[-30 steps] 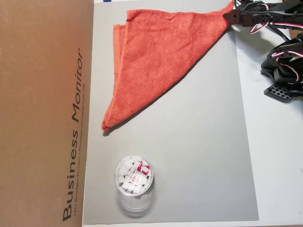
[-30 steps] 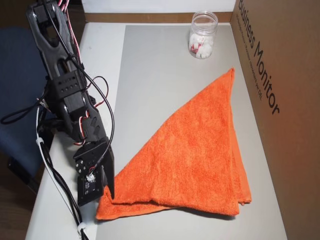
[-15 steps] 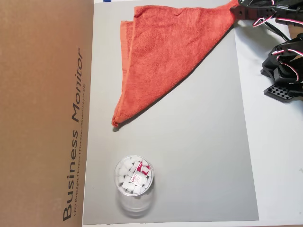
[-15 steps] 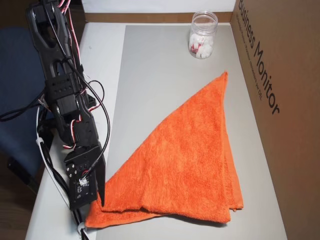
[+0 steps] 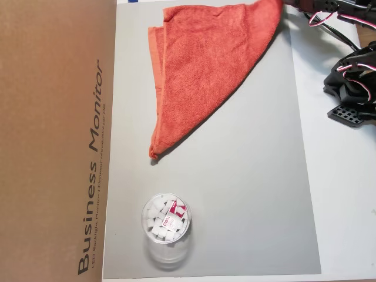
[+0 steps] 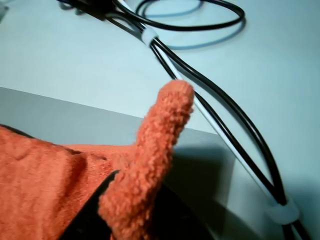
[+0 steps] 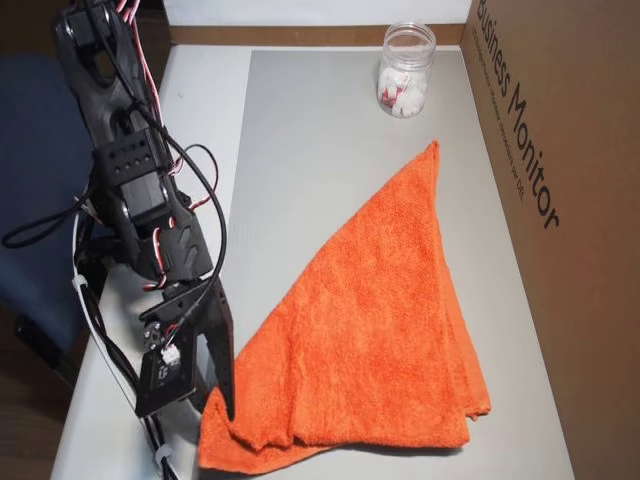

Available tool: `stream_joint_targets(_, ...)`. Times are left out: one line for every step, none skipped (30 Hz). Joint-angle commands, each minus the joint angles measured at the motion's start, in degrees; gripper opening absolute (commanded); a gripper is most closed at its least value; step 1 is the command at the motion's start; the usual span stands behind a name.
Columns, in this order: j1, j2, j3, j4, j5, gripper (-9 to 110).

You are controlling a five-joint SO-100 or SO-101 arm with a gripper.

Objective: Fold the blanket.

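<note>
The blanket (image 5: 205, 70) is an orange-red terry towel folded into a triangle on the grey mat (image 5: 247, 176). Its long tip points toward the jar. In another overhead view the blanket (image 7: 370, 330) fills the mat's near left and middle part, and its lower left corner is bunched up. My gripper (image 7: 222, 405) is shut on that corner at the mat's left edge. The wrist view shows the pinched corner of the blanket (image 6: 160, 145) sticking up above a dark jaw. In an overhead view only the black arm parts (image 5: 329, 9) show at the top right edge.
A clear jar (image 5: 166, 220) of white pieces stands on the mat; the same jar (image 7: 405, 75) sits at the far end. A brown cardboard box (image 5: 53, 141) walls one long side, the box (image 7: 560, 150). Black cables (image 6: 225, 130) lie beside the mat. The arm's base (image 5: 352, 82) stands off the mat.
The gripper has dragged the held corner, so the whole blanket slid away from the cardboard box. Its far tip drew back from the box edge, and the held corner bunched up.
</note>
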Motion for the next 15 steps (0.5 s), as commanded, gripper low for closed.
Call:
stream_joint_targets(-2.1,1.4,-4.7,-1.1,2.1,0)
stream_joint_targets(-2.5,2.1,-5.0,-1.1,2.5,0)
stream_joint_targets(-3.1,3.0,-5.0,-1.1,3.0,0)
stream_joint_targets(-3.7,4.1,-4.7,-1.1,3.5,0)
stream_joint_targets(-4.3,5.7,-4.3,-1.1,4.0,0)
stream_joint_targets(-5.1,7.5,-4.1,-0.9,4.7,0)
stream_joint_targets(-6.2,9.6,-4.0,-0.2,5.7,0)
stream_joint_targets(-7.1,11.1,-3.9,-0.2,6.6,0)
stream_joint_targets(-8.3,12.7,-3.4,-0.5,7.6,0)
stream_joint_targets(-9.6,14.5,-3.3,-0.9,8.6,0)
stream_joint_targets(-10.5,15.5,-3.3,-0.9,9.0,0)
stream_joint_targets(-11.4,16.3,-3.5,-1.0,9.4,0)
stream_joint_targets(-12.3,16.9,-4.0,-0.7,9.7,0)
stream_joint_targets(-13.1,17.4,-4.1,-1.0,10.0,0)
stream_joint_targets(-14.0,18.3,-4.2,-1.1,10.5,0)
